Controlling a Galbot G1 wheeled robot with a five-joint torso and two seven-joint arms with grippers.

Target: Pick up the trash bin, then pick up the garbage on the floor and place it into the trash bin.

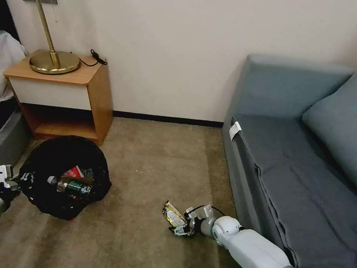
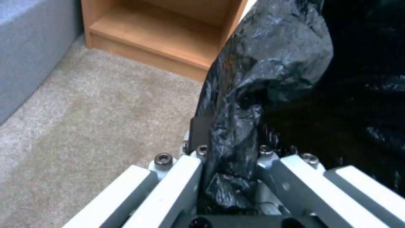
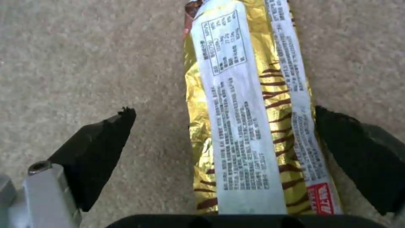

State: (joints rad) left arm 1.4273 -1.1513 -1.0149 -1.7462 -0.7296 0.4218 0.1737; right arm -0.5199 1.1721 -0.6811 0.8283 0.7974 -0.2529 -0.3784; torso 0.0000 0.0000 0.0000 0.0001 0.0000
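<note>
**A:** Start on your left. What has that hand got?

**Me:** My left hand is clamped on the rim of the trash bin, with the black bag liner bunched between its fingers. The bin sits low by the carpet in front of the wooden nightstand, tipped so I look into its mouth. Inside lie a small clear bottle with a green label and a red-and-white packet.

**A:** How does the bin handle?

**Me:** Light, I judge, but the liner is thin, crinkly and slippery. A grip on film alone could slide, so I want the stiff rim caught under it.

**A:** And further right?

**Me:** The snack wrapper lies flat on the carpet, near the grey sofa. My right hand is down at it, spread wide, one black pad on either side of the wrapper's near end, neither pressing it yet as far as I can tell.

**A:** Anything readable on it?

**Me:** Gold foil with brown stripes, a white back seam full of tiny print, a boxed table near the far end, a red patch with white letters. I can't make out a brand.

**A:** Where do you take it?

**Me:** Across its narrow width at the near end. It's nearly weightless, limp and flat, so the pads must scrape low to get under the edges.
</note>
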